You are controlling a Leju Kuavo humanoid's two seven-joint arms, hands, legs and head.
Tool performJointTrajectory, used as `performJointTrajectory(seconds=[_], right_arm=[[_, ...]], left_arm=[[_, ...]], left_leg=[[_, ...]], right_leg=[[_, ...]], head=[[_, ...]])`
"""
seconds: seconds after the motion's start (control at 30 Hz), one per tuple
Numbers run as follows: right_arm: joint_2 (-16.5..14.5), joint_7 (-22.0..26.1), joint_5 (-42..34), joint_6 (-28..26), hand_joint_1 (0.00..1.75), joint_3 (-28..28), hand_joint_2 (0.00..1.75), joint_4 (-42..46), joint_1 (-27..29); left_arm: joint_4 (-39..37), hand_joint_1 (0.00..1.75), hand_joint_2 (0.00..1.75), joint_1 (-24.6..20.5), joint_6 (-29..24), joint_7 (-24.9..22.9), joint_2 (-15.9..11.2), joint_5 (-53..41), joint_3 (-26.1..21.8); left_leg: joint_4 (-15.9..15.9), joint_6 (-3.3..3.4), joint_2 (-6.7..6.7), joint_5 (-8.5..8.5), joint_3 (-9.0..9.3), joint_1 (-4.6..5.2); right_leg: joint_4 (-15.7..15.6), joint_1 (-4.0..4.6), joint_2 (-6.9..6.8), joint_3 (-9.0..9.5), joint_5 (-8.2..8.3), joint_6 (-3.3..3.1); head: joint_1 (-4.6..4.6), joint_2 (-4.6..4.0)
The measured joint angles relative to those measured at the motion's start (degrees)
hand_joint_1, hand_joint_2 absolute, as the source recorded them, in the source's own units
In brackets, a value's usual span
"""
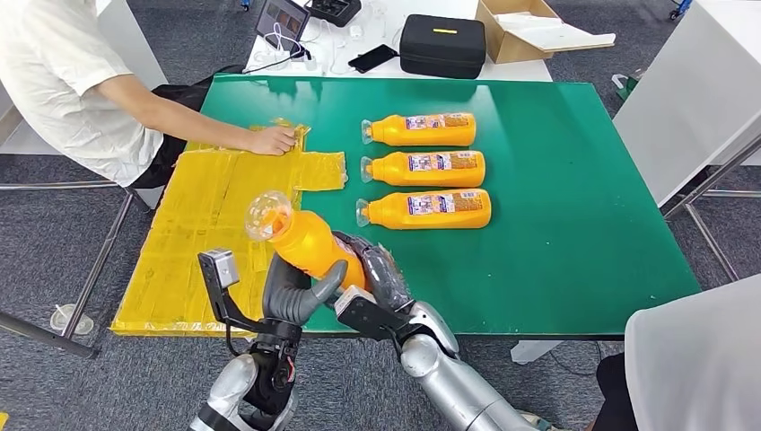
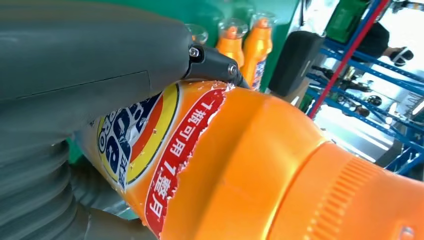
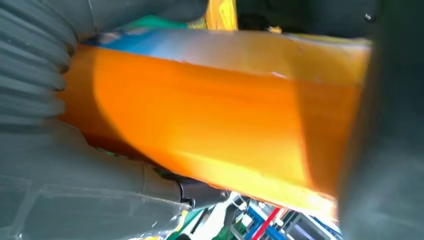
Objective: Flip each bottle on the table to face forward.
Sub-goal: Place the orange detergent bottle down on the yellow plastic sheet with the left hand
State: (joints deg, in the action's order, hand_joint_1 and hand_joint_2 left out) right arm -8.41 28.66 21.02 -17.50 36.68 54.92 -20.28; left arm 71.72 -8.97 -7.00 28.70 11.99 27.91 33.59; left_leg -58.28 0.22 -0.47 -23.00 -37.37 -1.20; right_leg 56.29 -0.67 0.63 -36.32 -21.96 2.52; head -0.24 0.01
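An orange bottle (image 1: 305,241) is held aloft in the left hand above the near edge of the green table (image 1: 574,242), its clear-capped neck tilted up and away toward the yellow taped sheet (image 1: 206,233) that overhangs the table's left edge. The left hand (image 1: 296,292) cups the body from below with its thumb wrapped up the side; the right hand (image 1: 381,278) is open around the base end, letting go of it. A handover of this kind probably lets the bottle be rolled about its long axis so that the wanted label face turns up before it is laid down. Three further bottles (image 1: 426,169) lie on their sides in a neat column near the table's middle, necks toward the left edge and printed labels up; they appear already set, with a free place at the near end of the column for the fourth. The left wrist view shows a torn-edged red and blue label (image 2: 150,150) on the held bottle, partly covered by the thumb. The right wrist view is blurred, but the fingers can be made out against the bottle there. A seated person's hand (image 1: 272,140) rests on the sheet's far corner. Whether the held bottle's label faces front or back cannot be told.
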Motion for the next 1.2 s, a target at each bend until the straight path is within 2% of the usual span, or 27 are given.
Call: performJointTrajectory(seconds=[0.2,0.37,0.5,0.6,0.73,0.9,1.03,1.2], right_arm=[[0.02,0.32,-3.73,2.37,0.0,-0.29,1.75,0.01,0.22],[0.07,1.15,-6.08,2.71,0.0,-1.52,1.75,0.1,1.16],[0.17,2.1,-6.9,1.38,0.0,-2.95,1.75,0.52,2.27],[0.26,3.16,-7.37,-1.15,0.0,-4.52,1.75,1.28,3.52],[0.51,5.16,-8.06,-5.53,0.0,-7.52,0.0,3.39,5.95],[0.82,9.73,-9.97,-11.41,0.0,-13.05,0.0,8.73,9.78],[1.04,11.21,-10.62,-14.45,0.0,-19.13,1.75,15.55,13.01],[1.11,11.38,-11.31,-15.83,0.0,-24.92,1.75,22.88,15.91]], left_arm=[[-0.15,1.75,1.75,-0.18,0.54,0.33,-0.04,-0.54,0.03],[-0.21,1.75,1.75,-0.19,-1.43,0.68,-0.08,-2.64,0.22],[-0.43,1.75,1.75,-0.18,-3.63,1.08,-0.12,-5.06,0.33],[-0.49,1.75,1.75,-0.14,-7.28,1.8,-0.38,-8.87,0.33],[-0.49,1.75,1.75,0.17,-13.65,2.74,-1.14,-16.68,0.22],[-0.57,1.75,1.75,0.33,-24.35,2.61,-2.71,-33.03,-0.8],[-1.15,1.75,1.75,-0.23,-30.21,-0.79,-4.33,-47.95,-3.27],[-2.96,1.75,1.75,-1.93,-31.93,-7.5,-6.03,-63.75,-6.35]], left_leg=[[0.0,0.0,0.01,0.0,0.0,0.0],[0.0,0.0,0.01,0.0,0.0,0.0],[0.0,0.0,0.0,0.0,0.0,0.0],[0.0,0.0,0.0,0.0,-0.01,0.0],[0.0,0.0,-0.01,-0.01,-0.02,0.0],[0.0,0.0,-0.02,-0.01,-0.03,0.0],[0.0,0.0,-0.02,-0.01,-0.02,0.0],[0.0,0.0,-0.02,0.0,-0.01,0.0]], right_leg=[[0.0,0.0,0.0,-0.01,0.0,0.0],[0.0,0.0,0.0,-0.01,0.0,0.0],[0.0,0.0,0.0,-0.01,0.0,0.0],[-0.01,0.0,0.0,-0.01,0.0,0.0],[0.0,0.0,0.0,-0.01,0.0,0.0],[-0.01,0.0,-0.01,-0.03,-0.01,-0.01],[-0.01,0.0,-0.01,-0.02,-0.01,-0.01],[0.0,0.0,-0.01,-0.01,0.0,0.0]], head=[[-0.01,0.0],[0.0,0.0],[0.0,0.0],[0.0,0.0],[0.0,-0.01],[0.0,-0.01],[0.01,-0.01],[0.01,0.0]])
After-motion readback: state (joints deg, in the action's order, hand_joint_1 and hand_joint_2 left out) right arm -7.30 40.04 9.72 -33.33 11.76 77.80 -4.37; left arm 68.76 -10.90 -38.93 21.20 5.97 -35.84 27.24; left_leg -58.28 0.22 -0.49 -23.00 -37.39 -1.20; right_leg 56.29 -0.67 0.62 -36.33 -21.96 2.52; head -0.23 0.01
